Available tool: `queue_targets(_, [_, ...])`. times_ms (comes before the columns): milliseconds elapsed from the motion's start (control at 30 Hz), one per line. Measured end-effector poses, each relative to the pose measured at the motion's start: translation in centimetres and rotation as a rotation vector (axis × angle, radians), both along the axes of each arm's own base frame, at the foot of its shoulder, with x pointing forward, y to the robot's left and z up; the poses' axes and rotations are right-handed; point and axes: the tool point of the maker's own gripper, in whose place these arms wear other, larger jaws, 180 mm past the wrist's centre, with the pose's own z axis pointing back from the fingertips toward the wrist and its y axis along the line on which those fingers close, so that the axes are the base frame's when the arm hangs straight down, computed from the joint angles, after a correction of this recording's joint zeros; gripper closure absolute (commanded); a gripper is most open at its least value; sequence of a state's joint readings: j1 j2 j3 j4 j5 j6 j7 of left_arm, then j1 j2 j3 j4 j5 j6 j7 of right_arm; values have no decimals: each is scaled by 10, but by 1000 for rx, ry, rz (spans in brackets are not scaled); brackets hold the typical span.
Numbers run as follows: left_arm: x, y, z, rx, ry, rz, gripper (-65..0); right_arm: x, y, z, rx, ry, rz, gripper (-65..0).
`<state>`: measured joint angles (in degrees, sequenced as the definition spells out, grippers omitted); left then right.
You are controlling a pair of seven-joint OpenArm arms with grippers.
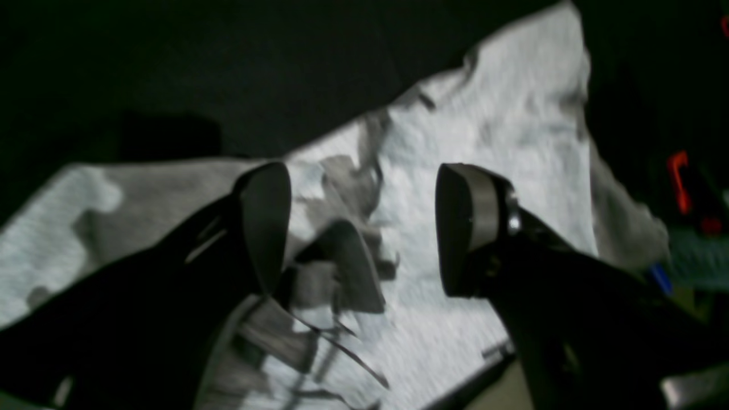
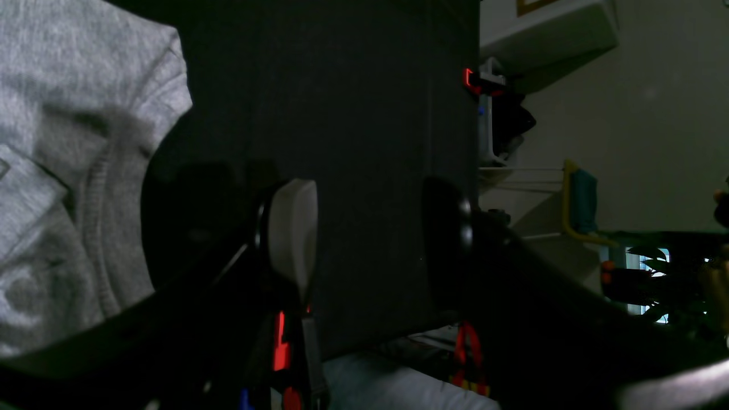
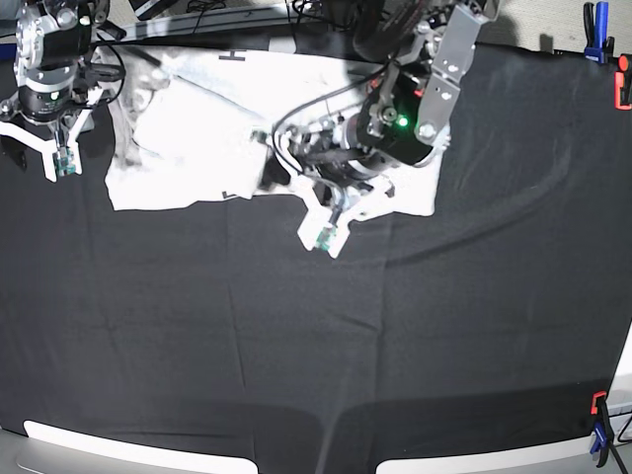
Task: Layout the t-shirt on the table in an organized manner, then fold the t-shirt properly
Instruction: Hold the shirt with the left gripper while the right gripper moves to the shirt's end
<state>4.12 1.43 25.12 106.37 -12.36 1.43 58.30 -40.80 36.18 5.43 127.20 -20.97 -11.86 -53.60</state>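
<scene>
The t-shirt (image 3: 197,148) lies rumpled and partly doubled over at the far edge of the black table (image 3: 296,346), stretching from far left to past the middle. My left gripper (image 3: 326,232) hovers at the shirt's near hem and is open. In the left wrist view its fingers (image 1: 267,228) stand wide apart above the white cloth (image 1: 512,142), which shows dark grey marks, and nothing is between them. My right gripper (image 3: 39,153) hangs open off the shirt's left edge. From the right wrist it (image 2: 370,245) is over bare table (image 2: 370,114), with the shirt's edge to the left.
A blue clamp (image 3: 597,20) and a red clamp (image 3: 622,89) grip the far right table edge. Another clamp (image 3: 597,425) holds the near right corner. A red clamp (image 2: 470,80) marks the table edge in the right wrist view. Cables and arm bases crowd the far edge.
</scene>
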Motion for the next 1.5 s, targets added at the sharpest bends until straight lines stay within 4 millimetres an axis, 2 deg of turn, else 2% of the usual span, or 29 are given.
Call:
queue_targets(133, [2,8,-1,77,21,-19,-372,0,0,-1,12,-1,-6,-293])
queue_targets(233, [13,9,27,43,-68,-5,-372,1,0,-20,113,16,-50,-293])
queue_targets(300, [13,9,37,29,-93,0,-372,9,-6,-34,168,16,-91,-293])
queue_targets(400, [7,9,32,31,-72,-4,-372,23,-8,-57,283,17,-136,-292])
queue_targets(467, [4,11,28,39,-60,-9,-372,26,2,-75,401,62,-134,-292])
queue_targets(533, [5,15,27,55,-78,-20,-372,29,17,-83,518,99,-98,-292])
queue_targets(600, [5,18,25,66,-77,-21,-372,30,28,-83,643,110,-72,-292])
queue_targets(667, [4,18,25,68,-76,-24,-372,32,31,-75,738,111,-45,-292])
queue_targets(867, [4,17,25,66,-76,-25,-372,36,20,-30,987,20,69,-292])
queue_targets(1033, [4,17,25,65,-76,-25,-372,13,3,-39,1214,32,71,-292])
queue_targets(1200, [4,17,25,64,-77,-25,-372,-14,-13,-75,1474,99,-70,-292])
queue_targets(1267, [4,17,26,64,-79,-26,-372,-7,-18,-76,1558,53,-93,-292])
queue_targets(1367, [5,17,26,62,-82,-26,-372,6,-26,-72,1575,10,-91,-292])
queue_targets(1500, [5,17,26,62,-83,-26,-372,7,-27,-71,1574,7,-90,-292])
